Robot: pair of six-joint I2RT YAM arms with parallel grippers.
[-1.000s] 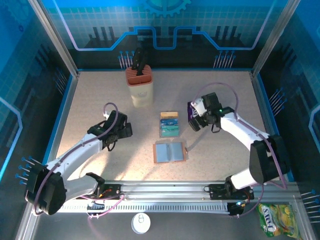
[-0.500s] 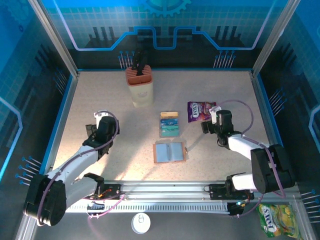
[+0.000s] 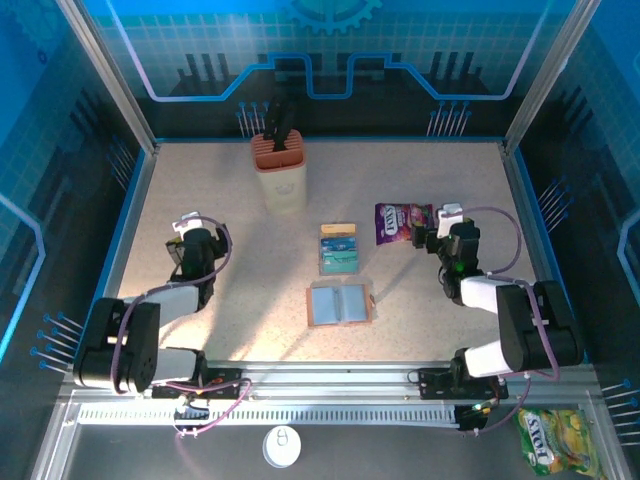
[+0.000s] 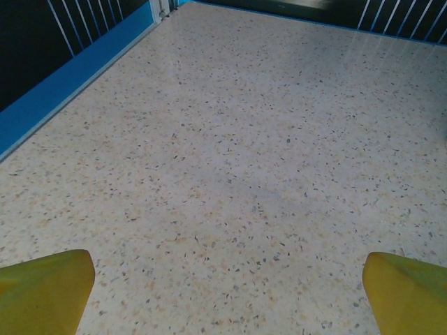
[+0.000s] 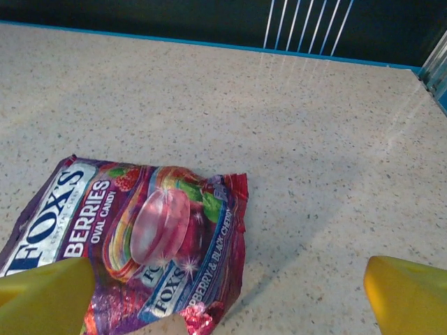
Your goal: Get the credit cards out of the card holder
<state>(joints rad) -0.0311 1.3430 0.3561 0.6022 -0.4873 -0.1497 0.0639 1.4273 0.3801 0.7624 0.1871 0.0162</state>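
The brown card holder (image 3: pixel 341 304) lies open and flat on the table near the front middle, its grey-blue pockets facing up. Just behind it the teal credit cards (image 3: pixel 339 250) lie in a small stack, one with a tan edge at the back. My left gripper (image 3: pixel 186 252) is folded back at the left side of the table, open, its yellow fingertips (image 4: pixel 43 289) wide apart over bare tabletop. My right gripper (image 3: pixel 436 240) is folded back at the right, open, its yellow fingertips (image 5: pixel 408 293) spread with nothing between them, just at the right end of the snack packet.
A purple candy packet (image 3: pixel 400 221) (image 5: pixel 143 234) lies right of the cards, close to the right gripper. A beige knife block (image 3: pixel 280 172) stands at the back. A blue rim (image 4: pixel 63 87) borders the table. A yellow packet (image 3: pixel 551 438) lies outside the front rail.
Both arms have moved away from the middle and a little toward the back of the table, the left going left, the right going right. The holder, cards and packet have not moved.
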